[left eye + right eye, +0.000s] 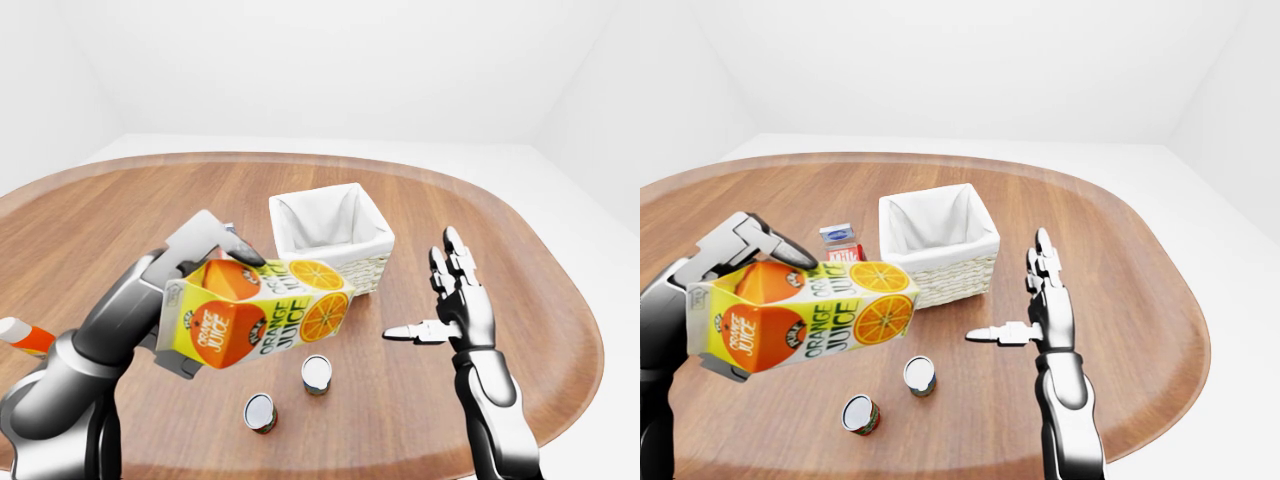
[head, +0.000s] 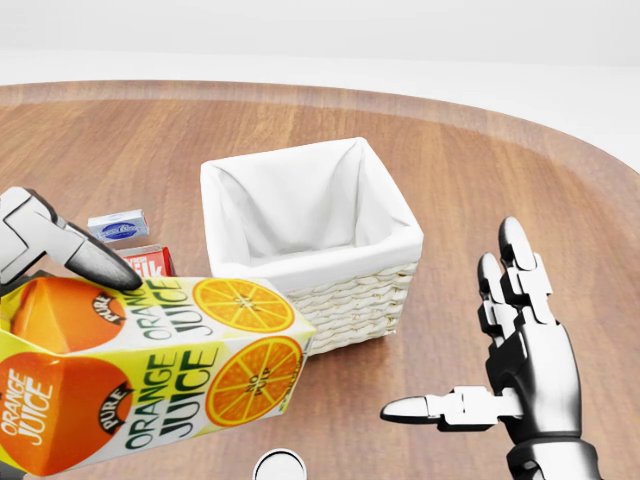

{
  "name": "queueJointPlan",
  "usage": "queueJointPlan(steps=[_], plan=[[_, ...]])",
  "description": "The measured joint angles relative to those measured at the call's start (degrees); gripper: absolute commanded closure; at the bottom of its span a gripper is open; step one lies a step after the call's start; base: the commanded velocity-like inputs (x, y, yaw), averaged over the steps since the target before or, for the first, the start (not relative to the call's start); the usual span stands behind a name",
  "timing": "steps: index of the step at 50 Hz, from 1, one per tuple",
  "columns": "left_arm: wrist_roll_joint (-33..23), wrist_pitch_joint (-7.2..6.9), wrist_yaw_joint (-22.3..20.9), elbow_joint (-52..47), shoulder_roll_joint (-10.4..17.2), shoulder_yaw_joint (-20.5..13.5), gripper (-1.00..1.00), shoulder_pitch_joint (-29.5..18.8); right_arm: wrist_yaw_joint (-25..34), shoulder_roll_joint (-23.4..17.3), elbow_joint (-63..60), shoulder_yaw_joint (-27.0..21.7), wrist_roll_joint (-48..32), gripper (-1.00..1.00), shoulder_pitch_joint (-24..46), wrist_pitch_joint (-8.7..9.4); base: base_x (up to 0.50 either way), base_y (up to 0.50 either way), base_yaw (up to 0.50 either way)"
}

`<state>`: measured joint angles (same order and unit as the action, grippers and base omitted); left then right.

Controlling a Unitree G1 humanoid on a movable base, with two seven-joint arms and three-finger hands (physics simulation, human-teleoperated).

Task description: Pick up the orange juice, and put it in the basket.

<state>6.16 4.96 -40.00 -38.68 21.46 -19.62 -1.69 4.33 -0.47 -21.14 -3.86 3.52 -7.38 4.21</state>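
Gripping the orange-and-yellow orange juice carton (image 1: 800, 314) on its side, the left hand (image 1: 735, 255) holds it above the brown wooden table (image 1: 1120, 260), left of the white-lined woven wicker basket (image 1: 938, 240) | right hand (image 1: 1045, 305) spread, fingers splayed, holding nothing | two small round cans (image 1: 919, 376) stand below the carton | red milk carton (image 1: 843, 254) partly hidden behind it

Rounded wooden table (image 1: 520, 300) fills the frame. Wicker basket (image 1: 940, 240) with white liner at centre. Milk carton (image 1: 843, 254) and small blue-and-white box (image 1: 837, 234) just left of it. Two cans (image 1: 920, 376) (image 1: 860, 414) upright, lower centre.
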Motion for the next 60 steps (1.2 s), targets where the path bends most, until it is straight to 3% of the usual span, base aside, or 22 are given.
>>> queueJointPlan(steps=[11, 24, 41, 60], plan=[[0.3, 0.01, 0.0, 1.0, 1.7, 1.2, 1.00, -10.3, 0.0, 0.0, -0.2, 0.4, -0.2, -1.00, -0.2, 0.08, 0.00, 0.00, 0.00], [-2.9, 0.01, 0.0, 12.8, 4.5, 6.9, 1.00, -30.8, 0.3, 0.1, 0.0, 0.8, -0.3, -1.00, -0.8, -0.45, 0.00, 0.00, 0.00], [-9.2, 0.00, 0.0, 34.3, 1.8, 12.9, 1.00, -49.3, 0.6, 0.2, -0.5, 1.4, -0.4, -1.00, -1.8, -0.74, 0.00, 0.00, 0.00], [-17.9, 0.00, 0.0, 64.4, -0.1, 15.8, 1.00, -61.8, 0.8, 0.3, -2.1, 1.9, -0.2, -1.00, -2.5, -0.07, 0.00, 0.00, 0.00]])
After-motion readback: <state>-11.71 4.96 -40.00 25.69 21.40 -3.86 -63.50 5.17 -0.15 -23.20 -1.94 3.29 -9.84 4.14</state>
